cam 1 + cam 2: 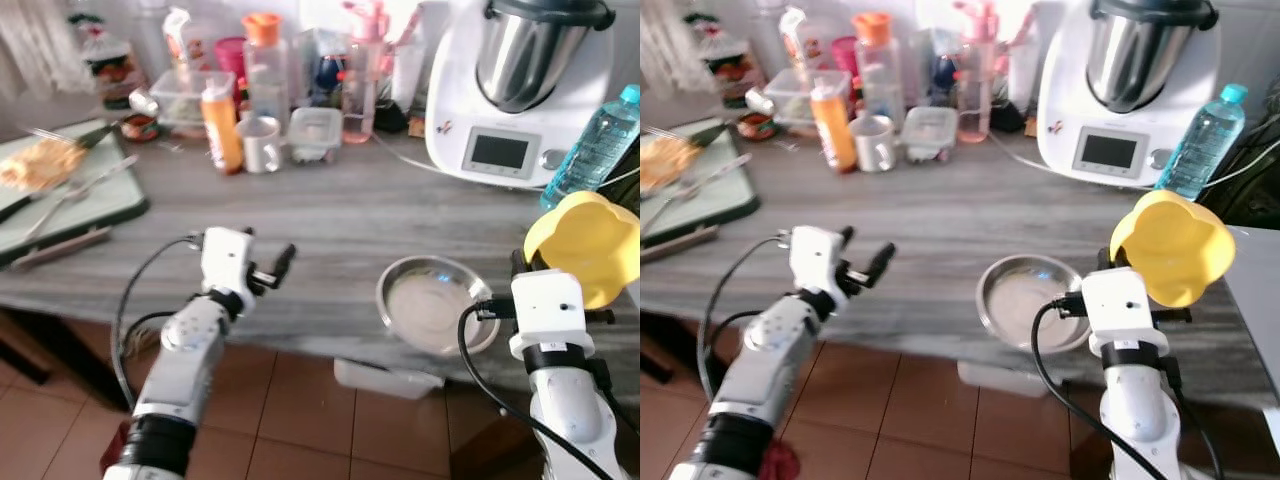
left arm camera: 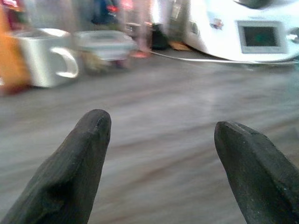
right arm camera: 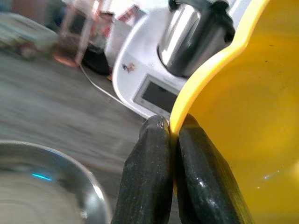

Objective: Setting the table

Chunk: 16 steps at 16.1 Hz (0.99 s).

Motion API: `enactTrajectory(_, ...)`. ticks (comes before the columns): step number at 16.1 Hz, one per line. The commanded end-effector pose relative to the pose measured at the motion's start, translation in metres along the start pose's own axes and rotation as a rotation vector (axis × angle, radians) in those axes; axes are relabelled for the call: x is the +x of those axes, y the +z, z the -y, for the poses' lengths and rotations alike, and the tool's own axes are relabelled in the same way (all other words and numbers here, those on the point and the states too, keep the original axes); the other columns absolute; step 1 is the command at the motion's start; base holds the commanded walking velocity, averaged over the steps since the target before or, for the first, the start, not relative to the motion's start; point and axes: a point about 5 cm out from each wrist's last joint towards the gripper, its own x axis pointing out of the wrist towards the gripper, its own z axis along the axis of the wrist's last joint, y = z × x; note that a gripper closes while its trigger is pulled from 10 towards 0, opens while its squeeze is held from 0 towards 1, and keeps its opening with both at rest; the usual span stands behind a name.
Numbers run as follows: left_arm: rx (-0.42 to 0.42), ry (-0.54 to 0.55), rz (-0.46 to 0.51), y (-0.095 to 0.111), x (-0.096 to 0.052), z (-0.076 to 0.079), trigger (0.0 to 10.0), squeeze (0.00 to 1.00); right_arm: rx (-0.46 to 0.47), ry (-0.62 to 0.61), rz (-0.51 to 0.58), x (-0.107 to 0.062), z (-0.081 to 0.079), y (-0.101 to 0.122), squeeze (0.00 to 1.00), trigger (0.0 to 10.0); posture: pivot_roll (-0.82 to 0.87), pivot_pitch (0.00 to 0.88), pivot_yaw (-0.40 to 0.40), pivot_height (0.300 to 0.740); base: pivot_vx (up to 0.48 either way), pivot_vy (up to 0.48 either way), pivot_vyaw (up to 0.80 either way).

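My right gripper (image 3: 172, 135) pinches the rim of a yellow bowl (image 1: 585, 245), lobed and glossy, held tilted at the right edge of the frame above the grey counter (image 1: 350, 215). My gripper hides only a bit of the bowl's lower left rim. Just left of it a steel bowl (image 1: 435, 303) sits on the counter's near edge. My left gripper (image 2: 159, 144) hovers low left, fingers spread wide, holding nothing. The clutter behind is blurred.
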Motion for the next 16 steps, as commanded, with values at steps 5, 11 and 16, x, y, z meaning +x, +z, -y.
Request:
enactTrajectory(5,0.017,-0.007,0.005,0.004,0.001,-0.002,10.0,0.00,0.004,-0.020,0.009,-0.001,0.002,0.002,0.00,10.0,0.00,0.055,-0.003,0.740,0.000,0.000,0.00)
enactTrajectory(11,0.009,-0.074,-0.032,0.001,0.001,0.002,10.0,0.00,0.107,0.094,0.055,0.022,-0.017,0.016,0.00,10.0,0.01,0.069,0.003,0.740,0.000,0.000,0.00)
enactTrajectory(16,0.007,-0.125,-0.072,-0.001,-0.007,0.001,10.0,0.00,0.240,0.285,0.024,0.064,-0.040,0.033,0.00,10.0,0.05,0.098,-0.007,0.740,0.000,0.000,0.00)
